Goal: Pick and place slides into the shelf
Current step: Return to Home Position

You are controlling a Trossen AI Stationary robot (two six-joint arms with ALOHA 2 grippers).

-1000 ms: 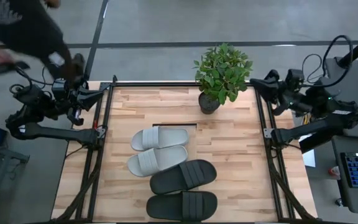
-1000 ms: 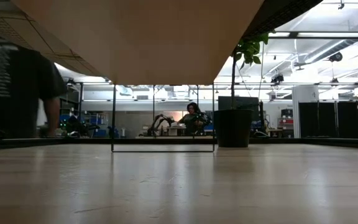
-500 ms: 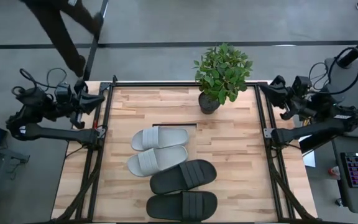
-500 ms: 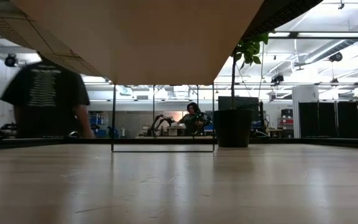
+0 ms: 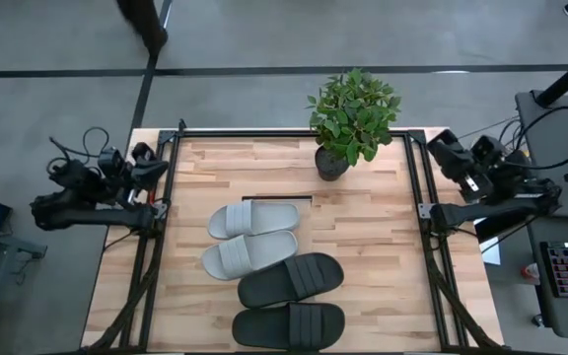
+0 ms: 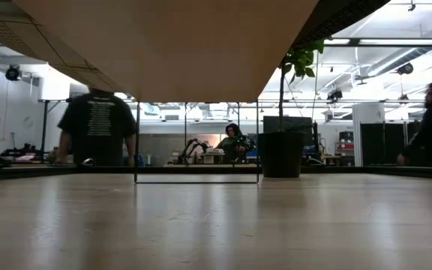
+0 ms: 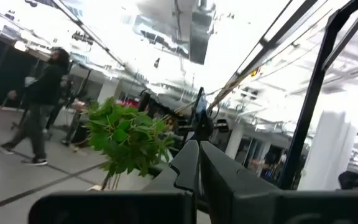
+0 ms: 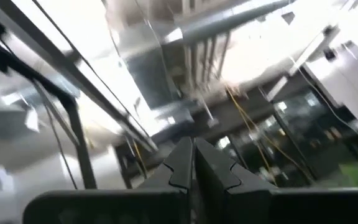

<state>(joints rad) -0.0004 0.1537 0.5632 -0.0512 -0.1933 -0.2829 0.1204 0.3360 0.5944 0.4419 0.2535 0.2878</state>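
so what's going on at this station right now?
Nothing is being handled. The pale grey pair of slides and the black pair lie side by side on top of the shelf in the middle of the table, the grey ones nearer the potted plant. The left claw sits shut and empty at the table's left frame. The right claw is shut and empty at the right frame.

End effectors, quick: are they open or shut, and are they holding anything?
Left end effector: shut, holding nothing, by the table's left edge.
Right end effector: shut, holding nothing, by the right edge.
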